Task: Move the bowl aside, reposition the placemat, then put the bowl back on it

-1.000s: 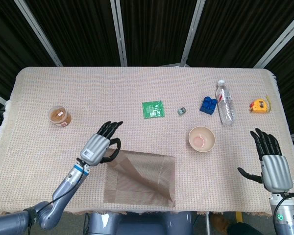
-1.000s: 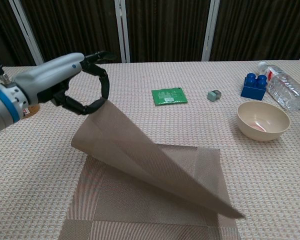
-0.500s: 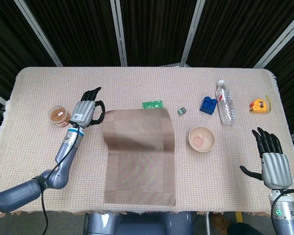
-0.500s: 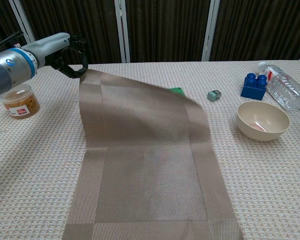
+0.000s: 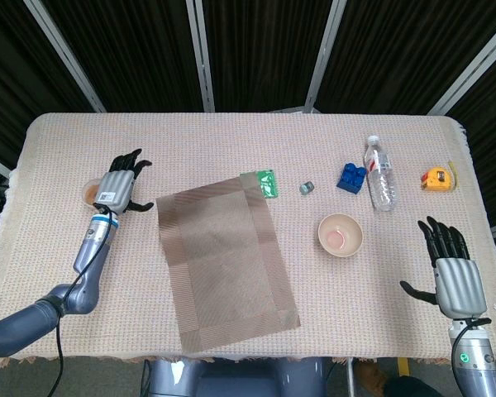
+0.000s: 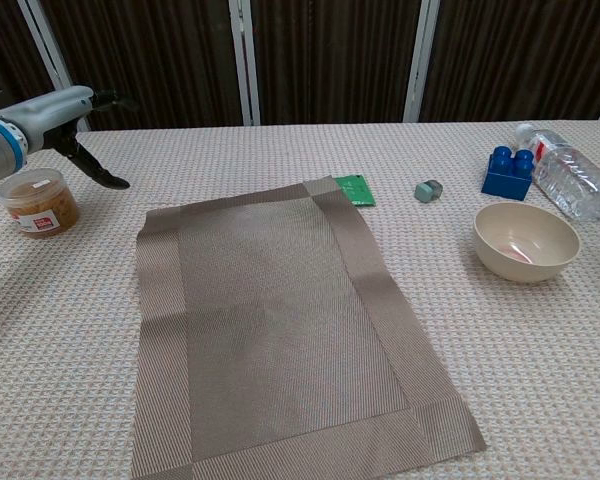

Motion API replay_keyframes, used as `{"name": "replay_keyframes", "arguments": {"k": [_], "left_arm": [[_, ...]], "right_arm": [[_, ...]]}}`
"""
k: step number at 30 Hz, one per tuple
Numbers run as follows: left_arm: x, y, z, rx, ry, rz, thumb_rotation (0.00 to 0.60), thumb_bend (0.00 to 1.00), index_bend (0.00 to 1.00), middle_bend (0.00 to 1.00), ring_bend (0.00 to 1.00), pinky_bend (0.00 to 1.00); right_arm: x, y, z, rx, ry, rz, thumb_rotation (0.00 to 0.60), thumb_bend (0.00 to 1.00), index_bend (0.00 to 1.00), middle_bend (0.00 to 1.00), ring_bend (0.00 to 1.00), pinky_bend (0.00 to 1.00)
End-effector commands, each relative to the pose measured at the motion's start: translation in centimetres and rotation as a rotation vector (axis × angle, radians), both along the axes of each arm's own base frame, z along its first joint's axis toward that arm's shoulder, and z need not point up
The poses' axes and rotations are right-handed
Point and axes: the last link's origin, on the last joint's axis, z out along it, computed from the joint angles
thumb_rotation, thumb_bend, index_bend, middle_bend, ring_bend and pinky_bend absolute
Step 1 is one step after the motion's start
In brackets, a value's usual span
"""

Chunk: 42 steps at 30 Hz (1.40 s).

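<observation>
The brown woven placemat (image 5: pixel 225 250) (image 6: pixel 280 330) lies flat on the table, slightly skewed, its far right corner over part of a green packet (image 5: pixel 269 182) (image 6: pixel 357 187). The beige bowl (image 5: pixel 341 235) (image 6: pixel 526 241) stands on the cloth to the right of the mat, apart from it. My left hand (image 5: pixel 117 184) (image 6: pixel 65 125) hovers left of the mat's far left corner with fingers spread and nothing in it. My right hand (image 5: pixel 455 273) is open at the table's right front edge, seen only in the head view.
A small jar with brown contents (image 5: pixel 91 193) (image 6: pixel 40 202) sits right beside my left hand. At the back right are a grey cube (image 5: pixel 306 188), blue bricks (image 5: pixel 351 177), a lying water bottle (image 5: pixel 380 172) and a yellow tape measure (image 5: pixel 437 178).
My left hand has let go of the placemat's far corner and drawn away to the left. The mat, lifted before, now lies flat and turned a little. The right hand barely moved.
</observation>
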Motion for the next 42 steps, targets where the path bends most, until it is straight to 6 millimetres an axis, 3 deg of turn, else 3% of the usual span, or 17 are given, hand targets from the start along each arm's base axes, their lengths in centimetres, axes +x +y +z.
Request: {"name": "replay_keyframes", "arguments": {"k": [1,6,9,12,16,20,29,42], "left_arm": [[-1.0,-1.3,2.1,0.044,0.004,-0.019,0.6,0.04,0.0,0.0,0.0,0.0],[-2.3,-4.0,5.5,0.098,0.008,-0.03,0.6,0.05,0.0,0.0,0.0,0.0],[-3.5,-6.8,8.3,0.126,0.047,-0.011,0.6,0.05,0.0,0.0,0.0,0.0],[-4.1,-9.4,10.1,0.134,0.062,0.019,0.6,0.05,0.0,0.0,0.0,0.0],[-4.9,-13.0,11.9,0.143,0.087,0.06,0.6,0.05,0.0,0.0,0.0,0.0],[-5.6,-15.4,12.9,0.157,0.108,0.084,0.6,0.05,0.0,0.0,0.0,0.0],[-6.5,-18.4,13.7,0.189,0.113,0.098,0.6,0.05,0.0,0.0,0.0,0.0],[-6.9,-18.6,13.6,0.185,0.117,0.095,0.6,0.05,0.0,0.0,0.0,0.0]], "right_arm": [[0.2,0.2,-0.2,0.017,0.004,0.016,0.6,0.0,0.0,0.0,0.0,0.0],[1.1,0.8,-1.6,0.098,0.034,0.09,0.6,0.0,0.0,0.0,0.0,0.0],[2.1,1.2,-3.4,0.23,0.055,0.183,0.6,0.0,0.01,0.0,0.0,0.0],[3.0,1.3,-4.9,0.33,0.083,0.27,0.6,0.0,0.08,0.0,0.0,0.0],[4.3,1.3,-7.2,0.456,0.127,0.387,0.6,0.0,0.27,0.0,0.0,0.0],[5.3,1.4,-9.4,0.544,0.151,0.456,0.6,0.06,0.31,0.0,0.0,0.0],[6.1,1.2,-13.2,0.612,0.19,0.533,0.6,0.11,0.33,0.0,0.0,0.0],[5.7,1.1,-17.7,0.657,0.294,0.574,0.6,0.11,0.35,0.0,0.0,0.0]]}}
